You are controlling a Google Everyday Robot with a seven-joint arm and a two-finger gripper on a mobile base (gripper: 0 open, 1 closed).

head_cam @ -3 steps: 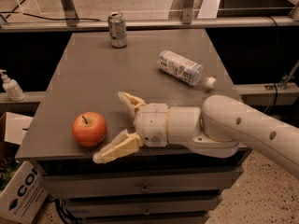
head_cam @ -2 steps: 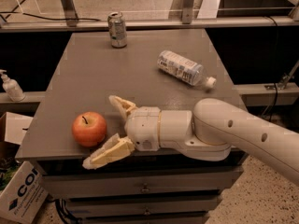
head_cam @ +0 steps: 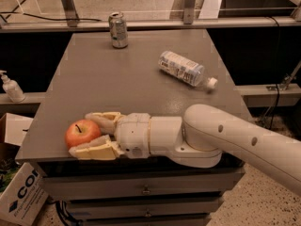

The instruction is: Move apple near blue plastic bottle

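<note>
The red-orange apple (head_cam: pixel 83 133) sits on the grey table (head_cam: pixel 131 84) near its front left corner. My gripper (head_cam: pixel 81 134) reaches in from the right and straddles the apple, one cream finger (head_cam: pixel 102 118) behind it and one in front, both closing on it. The apple still rests on the table. The blue plastic bottle (head_cam: pixel 184 68), clear with a pale label and a white cap, lies on its side at the table's right, far from the apple.
A silver drink can (head_cam: pixel 118 29) stands at the back of the table. A white pump-top bottle (head_cam: pixel 10 87) stands on a ledge to the left. A cardboard box (head_cam: pixel 21 192) sits on the floor at front left. Drawers lie under the table top.
My gripper has moved left until its fingers are on both sides of the apple and is closing in on it. The apple has shifted slightly left.
</note>
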